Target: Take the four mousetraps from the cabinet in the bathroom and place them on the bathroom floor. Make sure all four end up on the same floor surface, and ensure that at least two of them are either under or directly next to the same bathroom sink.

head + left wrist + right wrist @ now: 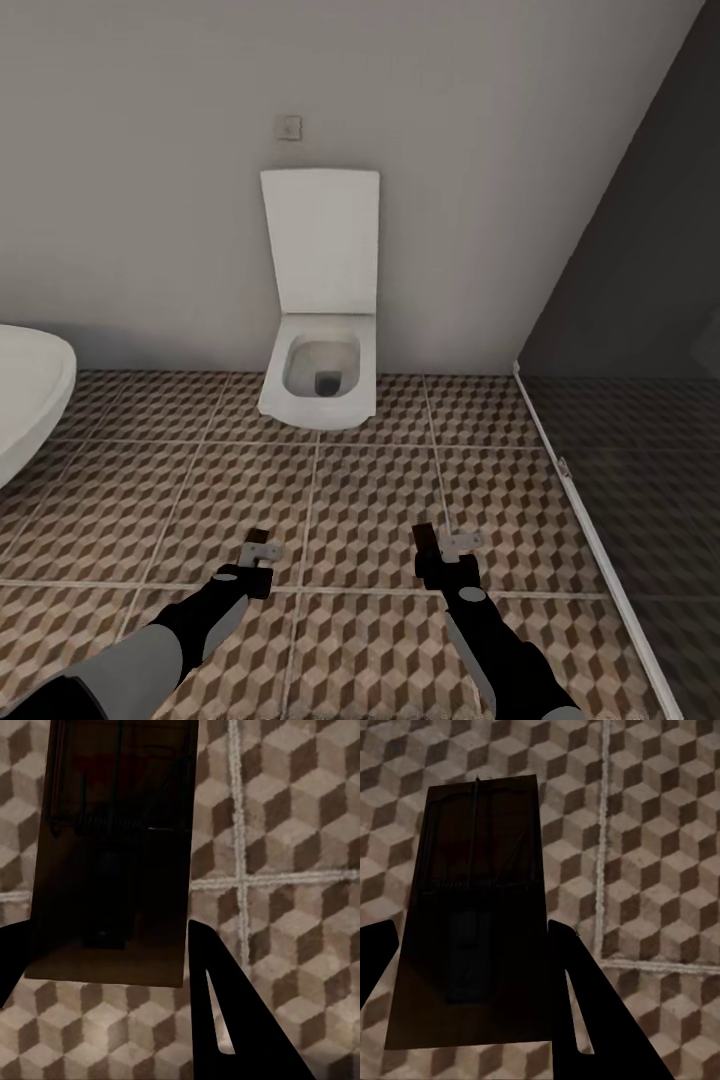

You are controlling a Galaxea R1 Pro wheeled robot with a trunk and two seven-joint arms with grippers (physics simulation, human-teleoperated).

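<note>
Both tools pinch mousetraps: left tool (105,967) on one mousetrap (112,847), right tool (472,967) on another mousetrap (472,922). Risk: dropping them on this floor (370,480) by the toilet (320,370); sink visible at the left edge, close by.

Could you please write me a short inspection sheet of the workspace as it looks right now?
Surface: bathroom floor, cube-patterned tiles with pale grout lines.
Job's things: one mousetrap between the left pincer's fingers; another mousetrap between the right pincer's fingers.
Clutter: nothing seen.
Grippers: left pincer and right pincer both held above the floor, each shut on a trap.
Cables: nothing seen.
Surroundings: white toilet with lid up against the wall; white rounded fixture at left; dark glass partition at right.
</note>
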